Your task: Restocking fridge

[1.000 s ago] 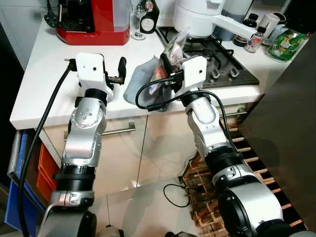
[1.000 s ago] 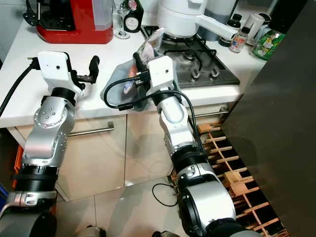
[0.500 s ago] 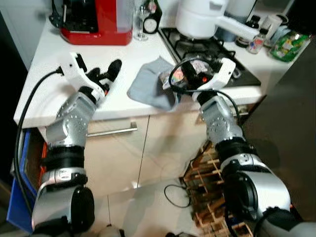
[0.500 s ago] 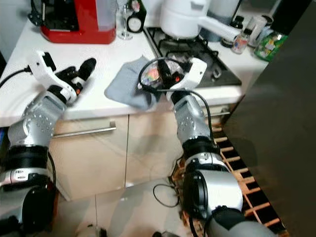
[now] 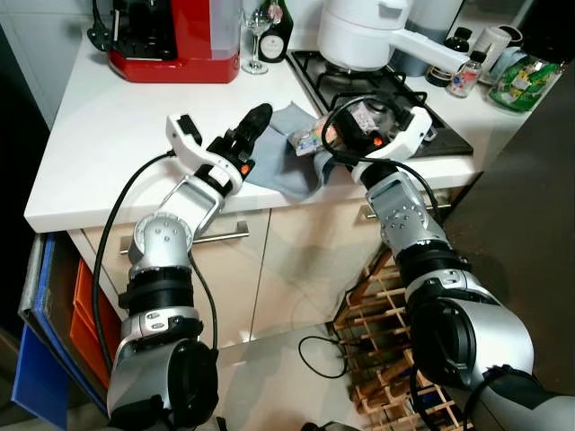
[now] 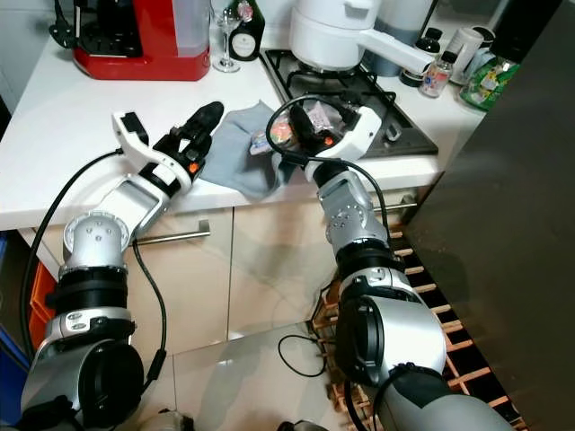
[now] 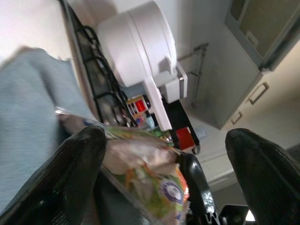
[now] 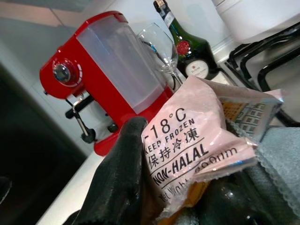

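Your right gripper [image 5: 337, 136] pinches the frozen packet [image 8: 197, 140]; left gripper [image 5: 252, 121] spread beside it over the cloth [image 5: 283, 166]; hob [image 5: 395, 99] just behind.

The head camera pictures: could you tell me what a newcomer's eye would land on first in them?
First, the two silver arms reaching over the white counter: the right gripper is shut on a frozen food packet above a grey cloth, and the left gripper is open beside that cloth. Next, the red coffee machine at the counter's back, with a wine glass and dark bottle beside it, and the white pot on the gas hob.
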You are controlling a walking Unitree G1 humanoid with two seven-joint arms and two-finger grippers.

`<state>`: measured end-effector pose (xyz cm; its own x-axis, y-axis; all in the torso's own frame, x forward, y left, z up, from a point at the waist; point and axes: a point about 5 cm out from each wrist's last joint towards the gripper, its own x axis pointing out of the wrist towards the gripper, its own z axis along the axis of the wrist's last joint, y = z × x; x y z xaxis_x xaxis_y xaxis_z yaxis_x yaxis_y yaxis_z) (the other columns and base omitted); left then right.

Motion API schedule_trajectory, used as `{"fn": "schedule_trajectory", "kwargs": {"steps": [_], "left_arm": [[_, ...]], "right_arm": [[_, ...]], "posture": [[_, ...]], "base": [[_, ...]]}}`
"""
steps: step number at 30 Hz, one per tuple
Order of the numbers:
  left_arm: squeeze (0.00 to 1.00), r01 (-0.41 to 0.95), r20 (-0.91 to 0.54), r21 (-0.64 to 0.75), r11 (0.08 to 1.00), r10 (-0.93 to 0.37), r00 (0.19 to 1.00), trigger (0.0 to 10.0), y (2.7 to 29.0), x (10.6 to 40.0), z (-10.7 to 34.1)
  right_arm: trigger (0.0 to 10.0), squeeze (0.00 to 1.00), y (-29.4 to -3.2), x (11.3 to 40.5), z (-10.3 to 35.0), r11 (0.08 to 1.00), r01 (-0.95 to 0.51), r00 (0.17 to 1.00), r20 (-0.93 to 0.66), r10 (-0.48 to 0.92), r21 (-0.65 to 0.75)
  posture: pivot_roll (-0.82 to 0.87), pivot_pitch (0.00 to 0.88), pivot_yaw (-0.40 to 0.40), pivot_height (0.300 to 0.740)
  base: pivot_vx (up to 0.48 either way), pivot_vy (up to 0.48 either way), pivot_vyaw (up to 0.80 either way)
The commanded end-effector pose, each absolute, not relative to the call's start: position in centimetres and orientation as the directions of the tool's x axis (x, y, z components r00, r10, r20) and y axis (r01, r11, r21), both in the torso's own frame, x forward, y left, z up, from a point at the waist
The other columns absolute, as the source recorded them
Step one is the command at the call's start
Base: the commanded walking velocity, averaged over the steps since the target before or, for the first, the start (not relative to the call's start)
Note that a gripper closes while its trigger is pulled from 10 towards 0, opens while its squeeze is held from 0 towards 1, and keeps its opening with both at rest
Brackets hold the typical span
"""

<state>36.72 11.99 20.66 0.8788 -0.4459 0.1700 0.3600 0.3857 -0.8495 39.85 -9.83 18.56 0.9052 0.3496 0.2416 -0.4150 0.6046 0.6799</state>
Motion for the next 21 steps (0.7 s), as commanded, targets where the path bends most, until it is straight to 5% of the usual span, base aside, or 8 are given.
{"fn": "schedule_trajectory", "kwargs": {"steps": [1,21], "left_arm": [[0.00,0.374,0.157,-0.837,0.400,-0.479,0.864,10.0,11.0,36.7,21.2],[0.00,0.257,0.039,-0.902,0.348,-0.526,0.850,10.0,7.2,35.7,19.8]], "right_arm": [[0.0,0.00,-9.8,40.1,19.6,0.585,-0.447,0.892,0.283,0.354,0.677],[0.0,0.00,-8.5,39.9,20.0,0.571,-0.492,0.867,0.311,0.389,0.657]], "posture": [[0.01,0.000,-0.097,0.740],[-0.01,0.000,-0.088,0.740]], "base": [[0.000,0.000,0.00],[0.000,0.000,0.00]]}}
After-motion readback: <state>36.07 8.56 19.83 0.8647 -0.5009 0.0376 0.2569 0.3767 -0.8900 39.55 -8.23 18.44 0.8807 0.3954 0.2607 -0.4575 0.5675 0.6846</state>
